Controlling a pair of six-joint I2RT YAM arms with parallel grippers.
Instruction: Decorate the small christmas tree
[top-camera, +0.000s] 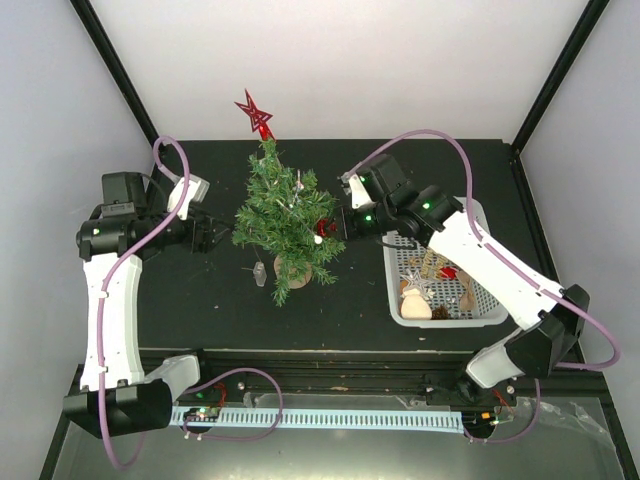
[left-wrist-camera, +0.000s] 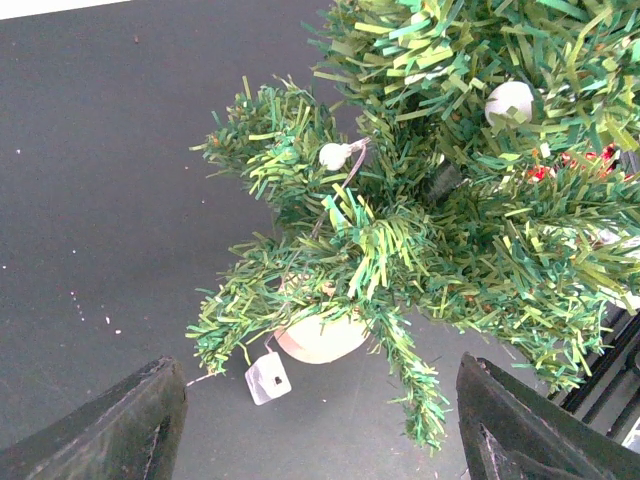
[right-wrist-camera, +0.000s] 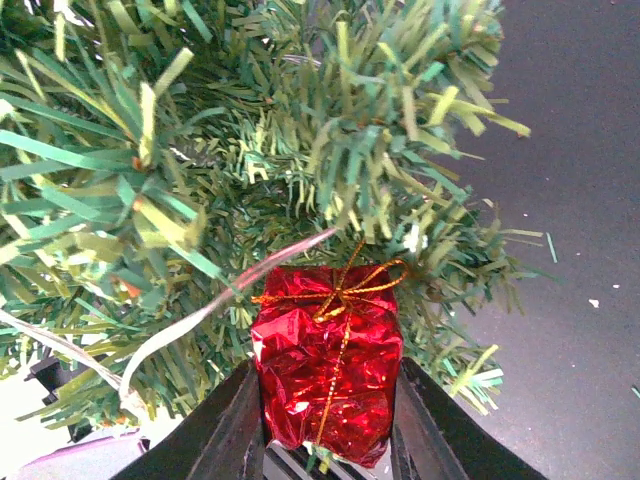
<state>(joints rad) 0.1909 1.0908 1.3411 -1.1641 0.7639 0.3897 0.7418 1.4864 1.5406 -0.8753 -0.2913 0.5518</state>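
- Jaws of the right gripper (right-wrist-camera: 328, 425) are clamped on a shiny red gift box (right-wrist-camera: 327, 365) tied with gold string, pushed into the branches at 3 o'clock of the small christmas tree (top-camera: 285, 215).
- Over at the tree's 9 o'clock, the left gripper (left-wrist-camera: 320, 440) has its jaws wide apart, with nothing between them.
- At 4 o'clock from the tree sits a white basket (top-camera: 392, 290) of ornaments.
- Mid-table, the tree stands on its tan base (left-wrist-camera: 320, 340), white balls (left-wrist-camera: 510, 100) among the needles.
- At 12 o'clock, a red star (top-camera: 255, 113) tops it.
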